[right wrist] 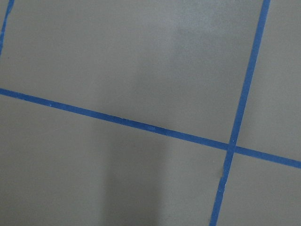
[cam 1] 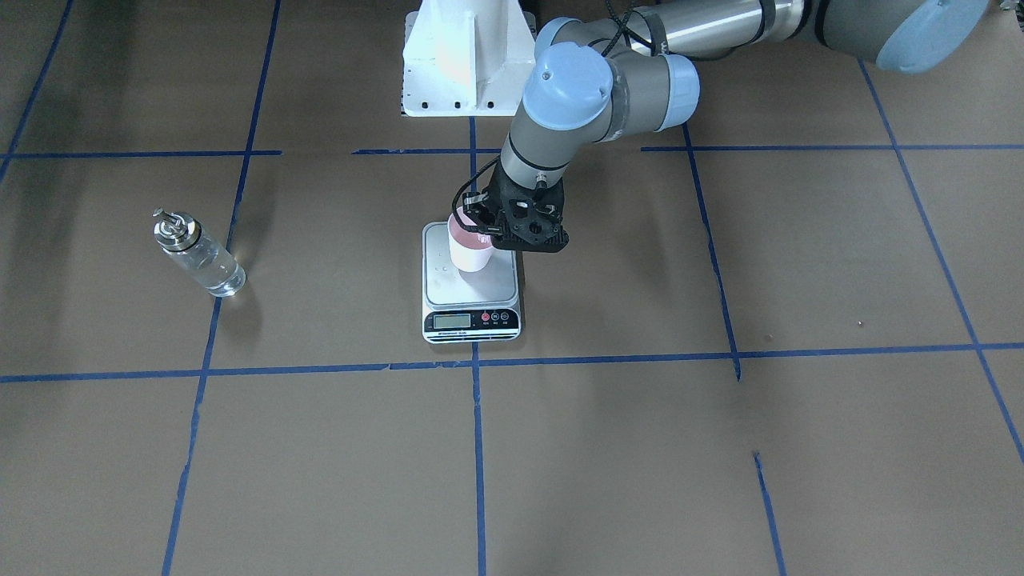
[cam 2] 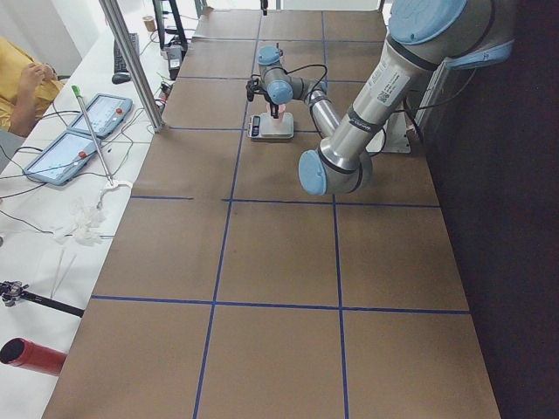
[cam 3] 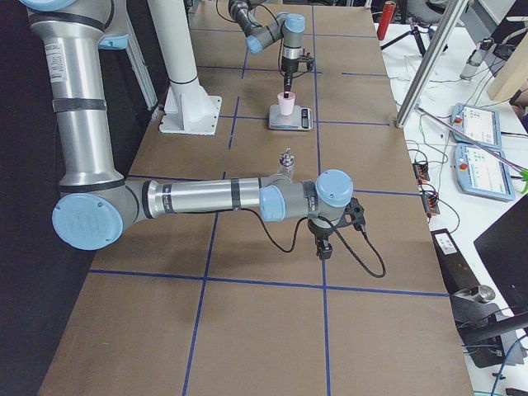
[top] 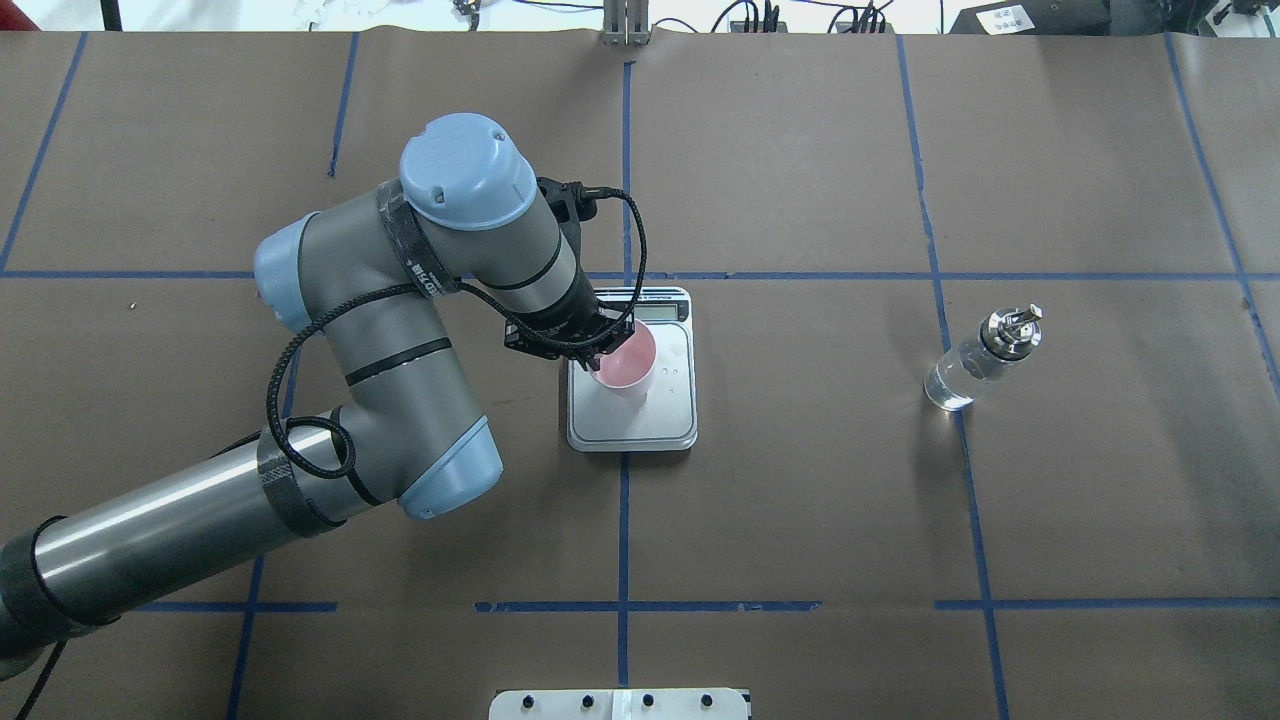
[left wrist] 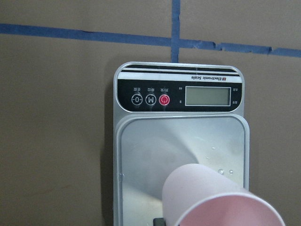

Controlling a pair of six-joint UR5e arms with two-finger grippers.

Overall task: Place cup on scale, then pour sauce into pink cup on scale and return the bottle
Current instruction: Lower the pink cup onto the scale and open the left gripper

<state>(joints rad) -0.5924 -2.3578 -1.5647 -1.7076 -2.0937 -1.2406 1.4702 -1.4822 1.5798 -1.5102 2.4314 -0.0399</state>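
Jaws on the left gripper (cam 1: 482,232) look pinched on the rim of the small pale pink tapered plastic cup (cam 1: 470,250), on the side toward the arm. From the overhead view I can't make out each finger cleanly. The cup stands upright on the steel platform of the small rectangular silver digital scale (cam 1: 498,285), inside its edges, and its base seems to be down on the metal. I judge that the placing is almost done and only the release is left.

I'd first check from the left wrist view that the base sits flat. Then I'd part the jaws slowly and lift straight up, because a cup this light will tip or slide if a finger drags its wall. A few droplets (left wrist: 217,171) lie on the platform beside it, so it may slip easily.

The small clear glass bottle with the shiny metal cap (cam 1: 198,254) stands well apart on the robot's right, with the clear sauce (cam 1: 216,274) inside. The right gripper (cam 3: 322,246) hangs over bare brown paper, and its jaws stand wide open.
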